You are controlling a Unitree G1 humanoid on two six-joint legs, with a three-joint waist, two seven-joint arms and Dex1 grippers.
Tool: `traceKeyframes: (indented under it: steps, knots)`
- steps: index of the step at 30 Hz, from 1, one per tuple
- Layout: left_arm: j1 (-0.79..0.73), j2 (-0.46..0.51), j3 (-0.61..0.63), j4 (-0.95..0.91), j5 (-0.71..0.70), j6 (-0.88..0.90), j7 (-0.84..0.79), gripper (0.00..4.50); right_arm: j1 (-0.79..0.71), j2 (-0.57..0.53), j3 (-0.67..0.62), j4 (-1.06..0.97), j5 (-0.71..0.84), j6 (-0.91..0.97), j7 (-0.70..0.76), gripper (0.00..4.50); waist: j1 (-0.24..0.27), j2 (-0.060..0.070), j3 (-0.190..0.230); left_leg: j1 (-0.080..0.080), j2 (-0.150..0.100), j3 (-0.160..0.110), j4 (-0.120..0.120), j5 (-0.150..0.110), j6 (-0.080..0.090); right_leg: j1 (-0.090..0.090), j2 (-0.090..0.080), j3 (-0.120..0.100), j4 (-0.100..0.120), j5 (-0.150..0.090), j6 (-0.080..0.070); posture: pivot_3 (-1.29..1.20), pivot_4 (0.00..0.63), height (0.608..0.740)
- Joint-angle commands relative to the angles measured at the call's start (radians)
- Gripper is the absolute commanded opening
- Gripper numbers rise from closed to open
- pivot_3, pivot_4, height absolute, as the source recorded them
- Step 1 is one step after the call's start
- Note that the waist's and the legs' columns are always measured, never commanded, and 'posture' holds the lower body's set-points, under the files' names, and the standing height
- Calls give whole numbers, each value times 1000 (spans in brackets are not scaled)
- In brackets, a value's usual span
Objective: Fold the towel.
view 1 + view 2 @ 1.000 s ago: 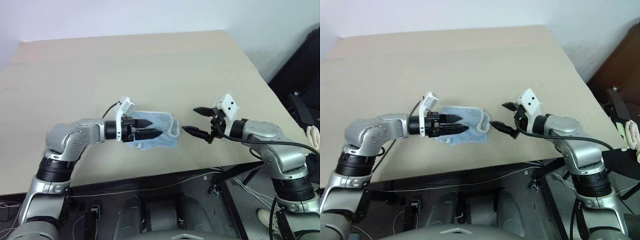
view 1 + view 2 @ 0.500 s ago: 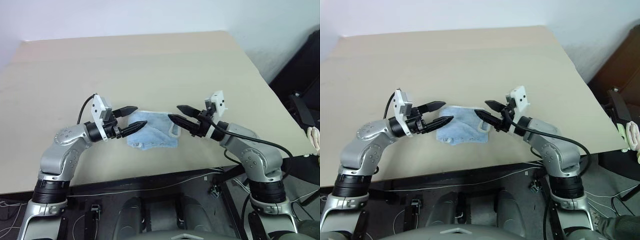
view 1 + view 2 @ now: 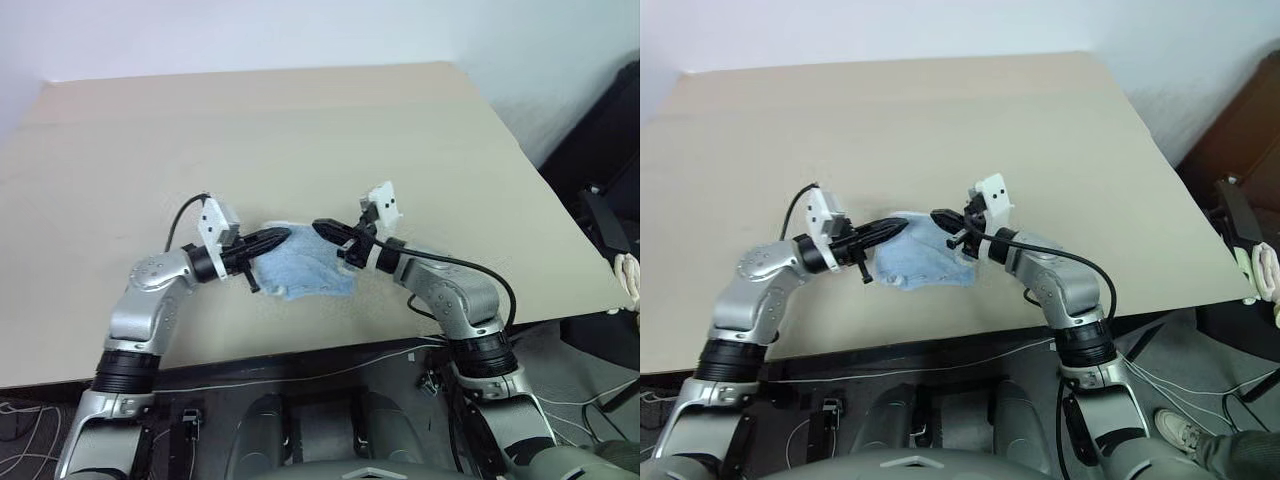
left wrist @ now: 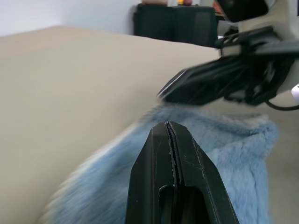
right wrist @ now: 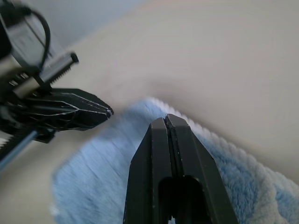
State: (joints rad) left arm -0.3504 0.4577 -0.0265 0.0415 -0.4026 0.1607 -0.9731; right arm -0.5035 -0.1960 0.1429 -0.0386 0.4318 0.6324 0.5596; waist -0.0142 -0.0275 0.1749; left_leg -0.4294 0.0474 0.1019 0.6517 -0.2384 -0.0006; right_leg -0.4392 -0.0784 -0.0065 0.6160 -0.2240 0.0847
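Note:
A light blue fluffy towel (image 3: 308, 268) lies bunched in a small folded pad on the tan table (image 3: 300, 130), near its front edge. My left gripper (image 3: 282, 236) is shut, its tip over the towel's far left edge with nothing between the fingers. My right gripper (image 3: 320, 229) is also shut and empty, its tip over the towel's far edge, a short gap from the left one. In the left wrist view the shut fingers (image 4: 169, 140) hang over the towel (image 4: 233, 144), facing the right gripper (image 4: 205, 86). The right wrist view shows the towel (image 5: 103, 172) beneath that gripper.
The table's right edge (image 3: 560, 210) runs diagonally, with dark furniture (image 3: 610, 140) beyond it. Its front edge (image 3: 300, 355) lies just in front of the towel, with cables hanging below it. Wide bare tabletop stretches behind and to the left of the towel.
Both grippers went from open to shut. They swung inward until their tips nearly meet over the towel's far edge; the right one travelled further. The towel stays put.

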Motion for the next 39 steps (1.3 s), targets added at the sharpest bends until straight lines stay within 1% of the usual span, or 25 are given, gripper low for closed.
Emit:
traceKeyframes:
  steps: [1, 4, 7, 11, 12, 14, 16, 17, 18, 20, 22, 25, 27, 28, 29, 31, 32, 36, 39]
  knots:
    - [41, 0, -21, -2, 26, -40, -22, 25, 26, -5, 10, 43, -46, -68, 12, 0, -3, 0, 0, 0, 0, 0, 0, 0, 0, 0, 0, 0, 0, 0, 0, 0, 150, 740]
    - [67, -4, -31, 38, 48, -59, -22, 25, 57, -6, 46, 139, -108, -139, 31, 0, -3, 0, 0, 1, 1, 0, 0, 0, 0, 0, 1, 0, 1, 0, 0, 0, 150, 740]
    - [93, -11, -30, 59, 60, -80, -16, 25, 55, 22, 42, 280, -143, -222, 39, 0, -7, 0, -1, 2, 1, 0, 0, 0, 0, 0, 1, 0, 3, 0, 0, 0, 150, 740]
    - [119, -23, -17, 34, 45, -77, -4, 25, 31, 34, 48, 392, -181, -294, 61, 0, -9, -1, -2, 11, 2, 0, 0, 0, -1, 9, 1, 0, 2, -2, -3, 0, 150, 740]
    - [126, -11, -19, 20, 45, -60, -9, 25, 24, 32, 50, 406, -188, -307, 70, 0, -10, -1, -2, 14, 2, 0, 0, 0, -1, 12, 1, 0, 1, -2, -4, 0, 150, 740]
    - [139, 23, -6, -48, -20, 38, -44, 25, 11, 28, 36, 395, -168, -298, 98, 0, -15, -1, -2, 18, 4, -1, 0, 0, -1, 15, 0, 0, 2, -2, -4, 0, 150, 740]
    - [136, 41, 31, -95, -65, 108, -19, 391, 4, 14, 11, 346, -131, -273, 129, 0, -19, 0, -2, 19, 5, -3, -2, -1, -2, 15, -1, 0, 2, -2, -4, 0, 150, 740]
    - [136, 55, 55, -115, -92, 143, -11, 630, 3, 0, -1, 311, -109, -243, 148, 0, -19, 0, -2, 19, 4, -3, -2, -1, -2, 14, -1, 0, 2, -2, -4, 0, 150, 740]
    - [137, 65, 70, -131, -111, 171, -7, 966, 4, -9, -9, 287, -96, -222, 160, 0, -21, 0, -2, 18, 4, -3, -2, -1, -2, 14, -1, 0, 2, -2, -4, 0, 150, 740]
    - [144, 94, 111, -163, -152, 218, -9, 1640, 3, -49, -31, 198, -42, -148, 206, 369, -23, 0, -2, 17, 4, -3, -2, 0, -2, 13, -2, 1, 1, -2, -4, 0, 150, 740]
    - [146, 105, 137, -178, -173, 243, 5, 2317, 4, -74, -48, 142, -3, -100, 232, 886, -24, 0, -2, 14, 4, -3, -3, 0, -1, 10, -2, 1, 0, -2, -4, 0, 150, 740]
    - [160, 119, 195, -186, -206, 259, 16, 3358, 1, -133, -122, 101, 79, -18, 272, 1931, -24, 0, -2, 9, 4, -3, -3, 0, -1, 6, -2, 1, 0, -2, -4, 0, 150, 740]
    - [177, 122, 201, -184, -195, 247, 23, 4008, 13, -174, -142, 99, 105, 33, 297, 2556, -24, 0, -2, 7, 3, -3, -3, 0, -1, 5, -2, 0, 0, -2, -4, 0, 150, 740]
    - [190, 117, 200, -186, -184, 236, 31, 4376, 19, -194, -148, 96, 122, 68, 309, 2942, -24, 0, -2, 6, 3, -3, -3, 0, -1, 4, -2, 0, 0, -2, -4, 0, 150, 740]
    - [205, 112, 197, -191, -174, 227, 41, 4500, 24, -212, -152, 92, 139, 103, 320, 3289, -24, 0, -2, 6, 3, -3, -3, 0, -1, 4, -2, 0, -1, -2, -4, 0, 150, 740]
    - [242, 99, 188, -209, -157, 210, 60, 4500, 30, -247, -146, 86, 158, 173, 333, 4011, -24, 0, -2, 6, 3, -3, -3, 0, -1, 4, -2, 0, -1, -2, -4, 0, 150, 740]
    - [259, 89, 186, -215, -148, 201, 76, 4500, 27, -261, -145, 88, 172, 218, 338, 4295, -25, 0, -2, 6, 3, -3, -3, 0, -1, 4, -3, 0, -1, -2, -4, 0, 150, 740]
    - [313, 84, 180, -239, -143, 200, 82, 4500, -9, -299, -147, 122, 217, 367, 354, 4295, -27, 0, -2, 5, 4, -3, -3, 0, -1, 2, -2, 0, -1, -2, -4, 0, 150, 740]
    - [326, 90, 181, -230, -125, 179, 81, 4500, -65, -307, -113, 180, 221, 465, 372, 4295, -28, 0, -2, 4, 4, -3, -3, 0, -1, 1, -2, 0, -1, -2, -4, 0, 150, 740]
